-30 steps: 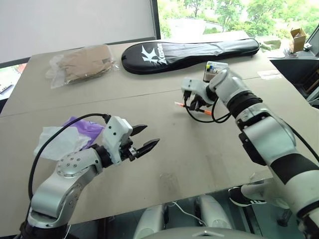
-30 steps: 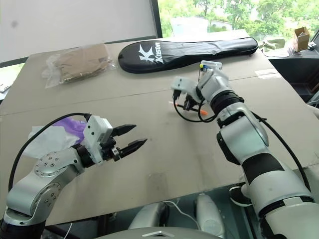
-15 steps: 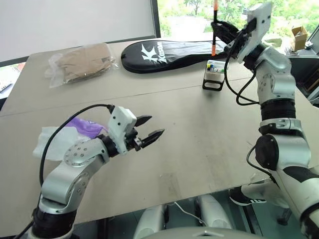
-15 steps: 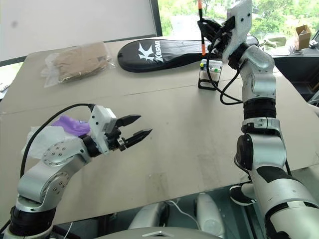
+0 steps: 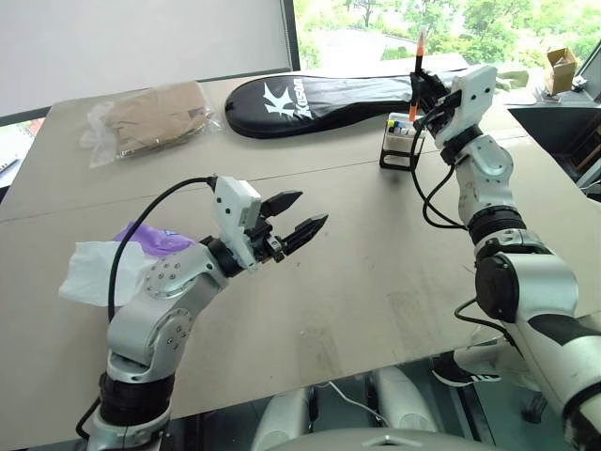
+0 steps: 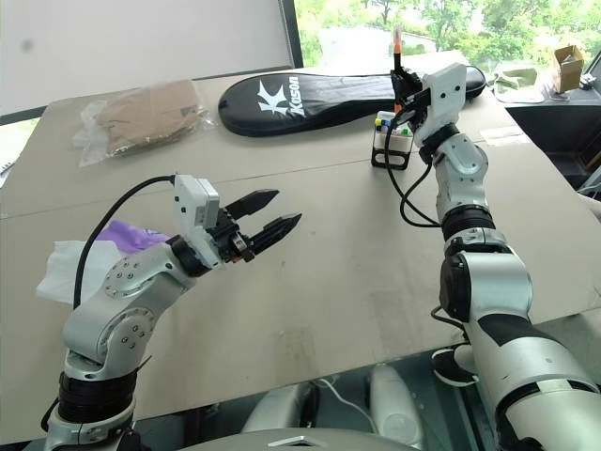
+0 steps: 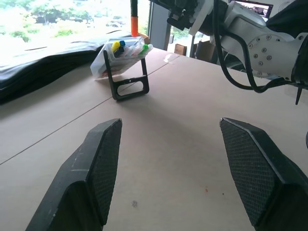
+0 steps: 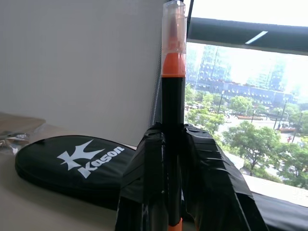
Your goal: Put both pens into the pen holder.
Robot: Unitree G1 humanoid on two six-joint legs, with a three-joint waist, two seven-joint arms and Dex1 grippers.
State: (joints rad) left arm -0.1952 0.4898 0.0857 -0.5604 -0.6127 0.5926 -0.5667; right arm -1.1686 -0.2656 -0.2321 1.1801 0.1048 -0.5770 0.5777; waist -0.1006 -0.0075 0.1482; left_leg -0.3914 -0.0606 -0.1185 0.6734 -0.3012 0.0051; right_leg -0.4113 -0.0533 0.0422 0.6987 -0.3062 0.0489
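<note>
A black pen (image 5: 416, 75) with an orange cap stands upright in my right gripper (image 5: 420, 85), which is shut on its middle. The same grip shows in the right wrist view, with both fingers (image 8: 144, 183) pressed on the pen (image 8: 172, 96). The pen's lower end sits right at the top of the pen holder (image 5: 401, 143), a small white-topped box on a black frame at the far right of the table. The pen holder (image 7: 126, 62) shows yellow, blue and green caps; whether the blue one is the other pen I cannot tell. My left gripper (image 5: 296, 218) hangs open and empty over mid table.
A long black racket bag (image 5: 347, 94) lies behind the holder. A clear bag with brown contents (image 5: 150, 117) rests at the far left, and white and purple wrapping (image 5: 108, 263) lies near my left arm. A cardboard box (image 5: 561, 70) stands beyond the table's right end.
My right gripper lifted the orange-capped pen off the table, turned it upright and brought it down over the holder. My left gripper rose a little toward the right, still open.
</note>
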